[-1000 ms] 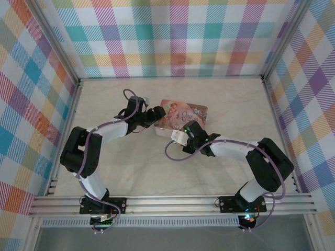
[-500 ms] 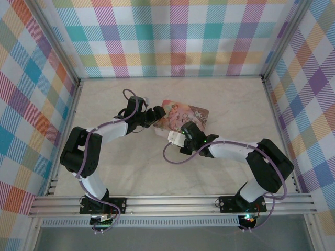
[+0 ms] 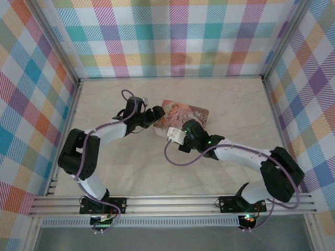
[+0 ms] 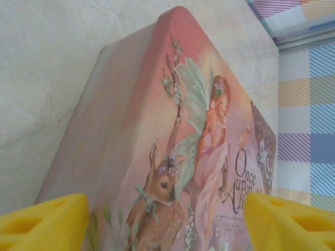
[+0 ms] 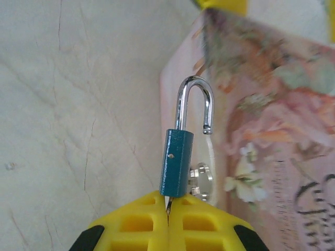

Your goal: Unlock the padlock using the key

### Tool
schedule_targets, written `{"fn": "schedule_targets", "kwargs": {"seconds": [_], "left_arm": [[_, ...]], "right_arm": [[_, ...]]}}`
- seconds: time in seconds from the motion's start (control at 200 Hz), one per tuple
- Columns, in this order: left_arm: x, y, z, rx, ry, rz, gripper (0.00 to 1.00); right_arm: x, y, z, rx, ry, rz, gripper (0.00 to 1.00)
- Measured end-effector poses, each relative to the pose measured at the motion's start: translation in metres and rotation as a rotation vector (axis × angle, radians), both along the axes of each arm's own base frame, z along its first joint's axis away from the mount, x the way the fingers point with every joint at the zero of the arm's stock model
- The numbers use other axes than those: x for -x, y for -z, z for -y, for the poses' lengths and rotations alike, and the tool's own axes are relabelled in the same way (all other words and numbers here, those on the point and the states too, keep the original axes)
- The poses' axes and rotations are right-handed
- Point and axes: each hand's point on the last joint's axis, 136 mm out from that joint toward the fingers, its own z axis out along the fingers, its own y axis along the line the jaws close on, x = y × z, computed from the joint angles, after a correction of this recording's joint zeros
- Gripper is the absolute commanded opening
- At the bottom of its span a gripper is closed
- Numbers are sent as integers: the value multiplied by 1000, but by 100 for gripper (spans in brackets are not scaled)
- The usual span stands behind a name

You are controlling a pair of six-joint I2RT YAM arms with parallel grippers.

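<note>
While the padlock (image 5: 176,162) rides on the key (image 5: 167,204) alone, it may drop off.
Right gripper (image 5: 168,219) clamps the key; shackle sprung, lock just beside the tin (image 5: 261,130), where a knock would dislodge it. Left gripper (image 4: 165,209) straddles the tin; its grip cannot be told.

We see left arm (image 3: 107,129) and right arm (image 3: 238,152): black joints, white links, looping purple cables (image 3: 175,160), yellow pincer fingers (image 5: 131,226).

Arms bent inward, left fingers (image 4: 47,219) spread, right fingers (image 5: 141,226) pinched together (on the key (image 5: 168,202))
</note>
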Motion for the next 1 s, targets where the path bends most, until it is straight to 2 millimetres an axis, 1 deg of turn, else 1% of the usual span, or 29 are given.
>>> {"fn": "schedule_targets", "kwargs": {"seconds": [0.11,0.235,0.42,0.54,0.655,0.785,0.855,0.915,1.0], "left_arm": [[13,-12,-7,4,-6,26,79],[26,-28,-13,10,-1,69,79],[48,-41,-22,-3,15,100,80],[61,-49,-27,-9,24,116,80],[68,-54,-29,-22,35,123,80],[72,-54,-29,-30,38,126,80],[73,-50,-29,-37,36,120,80],[73,-48,-29,-43,33,118,80],[73,-45,-29,-50,30,111,80]], "right_arm": [[2,-25,3,-69,28,19,0],[6,-41,9,-116,62,21,0],[8,-48,21,-139,133,0,0],[6,-48,36,-151,219,-47,0],[-5,-48,60,-144,352,-90,0],[-22,-54,93,-147,524,-109,0],[-32,-52,116,-156,636,-129,0],[-40,-49,141,-158,744,-145,0],[-49,-39,179,-138,900,-160,0]]}}
